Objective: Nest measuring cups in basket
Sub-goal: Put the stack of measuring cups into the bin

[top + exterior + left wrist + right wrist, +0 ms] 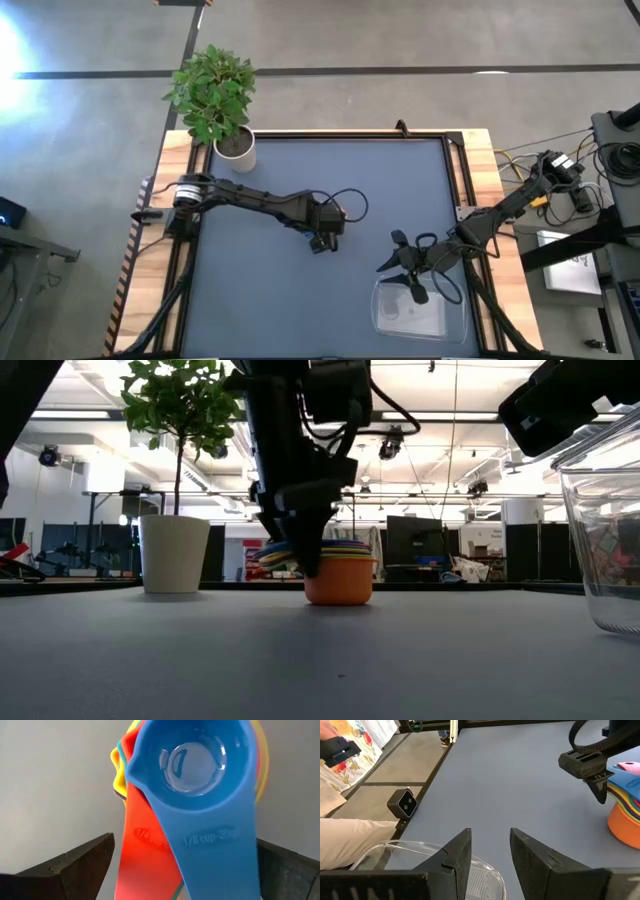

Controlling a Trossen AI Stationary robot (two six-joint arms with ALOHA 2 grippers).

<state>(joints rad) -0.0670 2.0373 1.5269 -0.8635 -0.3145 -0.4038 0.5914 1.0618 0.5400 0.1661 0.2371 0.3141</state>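
The glossy plastic measuring cups (192,795) sit nested mid-table, blue scoop on top, flat handles fanned between the left gripper (182,865)'s wide-spread dark fingers, which straddle them without touching. The right gripper (490,855), fingers narrowly parted and empty, hovers over the clear round-cornered basket (420,312); a white pot (174,553) stands beyond.

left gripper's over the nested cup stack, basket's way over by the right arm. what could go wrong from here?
1. The left gripper is open around the fanned handles of the nested measuring cups; closing may catch only some, so the stack could separate on lifting.
2. The basket sits across the table under the right gripper; carrying the stack there risks the arms colliding.
3. The fingers hang low; dragging could tip the orange cup.
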